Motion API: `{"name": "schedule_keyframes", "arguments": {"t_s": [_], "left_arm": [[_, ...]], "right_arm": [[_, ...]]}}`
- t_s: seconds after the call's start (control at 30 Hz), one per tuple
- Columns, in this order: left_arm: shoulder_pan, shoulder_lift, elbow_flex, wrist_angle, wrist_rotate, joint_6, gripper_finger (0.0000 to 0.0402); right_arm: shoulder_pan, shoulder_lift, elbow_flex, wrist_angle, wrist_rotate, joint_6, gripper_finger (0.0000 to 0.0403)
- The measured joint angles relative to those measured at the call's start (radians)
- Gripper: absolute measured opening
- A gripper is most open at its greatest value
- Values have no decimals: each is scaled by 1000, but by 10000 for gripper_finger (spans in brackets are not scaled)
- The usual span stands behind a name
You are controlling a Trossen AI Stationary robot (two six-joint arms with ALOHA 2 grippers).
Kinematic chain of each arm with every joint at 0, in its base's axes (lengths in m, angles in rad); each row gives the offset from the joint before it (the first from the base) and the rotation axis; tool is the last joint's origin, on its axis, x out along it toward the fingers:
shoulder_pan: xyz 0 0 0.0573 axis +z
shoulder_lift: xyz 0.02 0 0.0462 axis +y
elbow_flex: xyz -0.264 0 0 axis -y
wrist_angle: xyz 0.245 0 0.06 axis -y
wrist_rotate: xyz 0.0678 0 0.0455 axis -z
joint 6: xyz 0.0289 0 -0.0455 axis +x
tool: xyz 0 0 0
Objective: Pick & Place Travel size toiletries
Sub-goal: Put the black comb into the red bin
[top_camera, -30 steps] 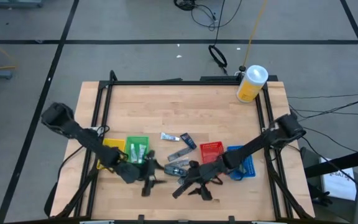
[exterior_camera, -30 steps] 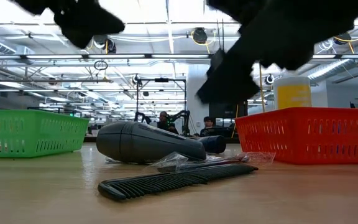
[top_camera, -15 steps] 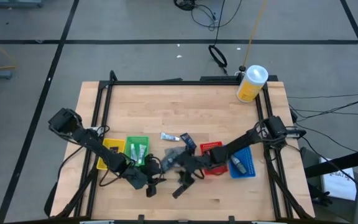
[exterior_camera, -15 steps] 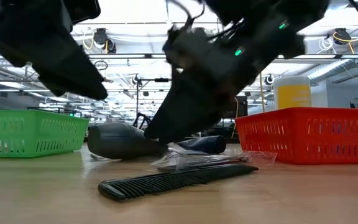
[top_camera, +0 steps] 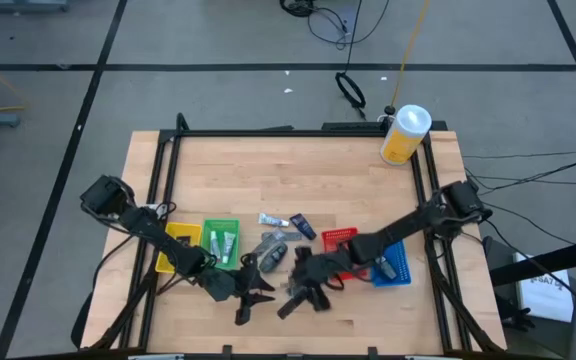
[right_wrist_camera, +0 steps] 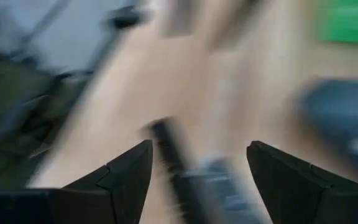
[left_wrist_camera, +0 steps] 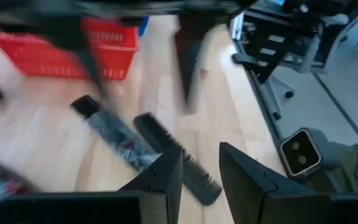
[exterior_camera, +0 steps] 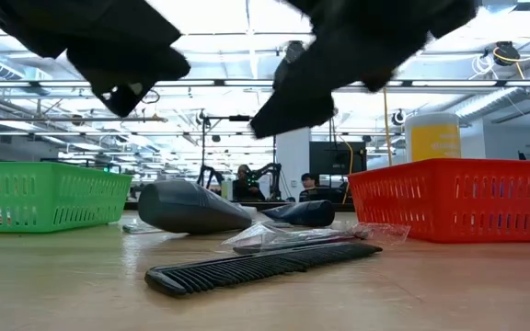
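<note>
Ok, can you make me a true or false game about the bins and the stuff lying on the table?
1. The green bin sits right beside the yellow bin. True.
2. The black comb is inside the red bin. False: it lies on the bare table.
3. The yellow canister stands at a far corner. True.
4. The right gripper's fingers are shut tight. False: there is a wide gap between them.
5. The grey tube stands upright. False: it lies on its side.

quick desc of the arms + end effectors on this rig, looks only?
Two matte black jointed arms, left arm and right arm, each with thin dark cabling along the links. Each end effector has two black wedge-shaped fingers, seen on the left and the right. No markings visible.
</note>
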Motion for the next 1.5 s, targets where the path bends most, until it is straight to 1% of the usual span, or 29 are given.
{"name": "schedule_keyframes", "arguments": {"t_s": [0.07,0.13,0.17,0.27,0.3,0.4,0.5,0.6,0.67,0.87,1.03,1.17,1.2,1.27,1.33,1.4,1.47,1.5], "left_arm": [[12,20,15,17,26,15,93],[21,51,29,26,68,24,85],[25,72,43,29,87,24,81],[28,128,77,25,94,27,70],[27,144,90,30,95,27,66],[28,169,102,25,92,19,56],[21,172,104,20,93,-9,46],[2,171,104,24,122,-8,38],[-10,171,104,27,140,-10,33],[-31,171,104,27,137,-24,16],[-31,171,104,8,137,-59,2],[-31,171,104,7,88,-53,10],[-31,179,104,19,86,-44,13],[-31,198,104,42,94,-23,16],[-29,232,109,76,125,-14,15],[-30,261,123,79,144,-17,10],[-30,289,148,79,155,-22,3],[-31,299,159,79,157,-20,2]], "right_arm": [[34,0,0,-8,-60,-16,254],[65,16,-1,-7,-71,-16,254],[79,32,0,-2,-54,-20,253],[121,74,-4,-21,81,-51,254],[129,87,-4,-2,113,-53,254],[139,118,-1,53,133,-51,254],[143,144,-2,58,142,-40,254],[137,157,-3,53,191,-1,254],[128,155,-1,60,188,20,254],[99,166,-2,56,187,70,254],[92,190,-1,113,174,118,254],[90,207,0,133,156,156,254],[90,213,0,142,167,173,254],[92,216,0,160,232,207,254],[93,217,-1,188,282,221,254],[90,220,-2,220,338,222,254],[90,220,-2,225,424,225,254],[90,219,-2,227,446,220,254]]}}
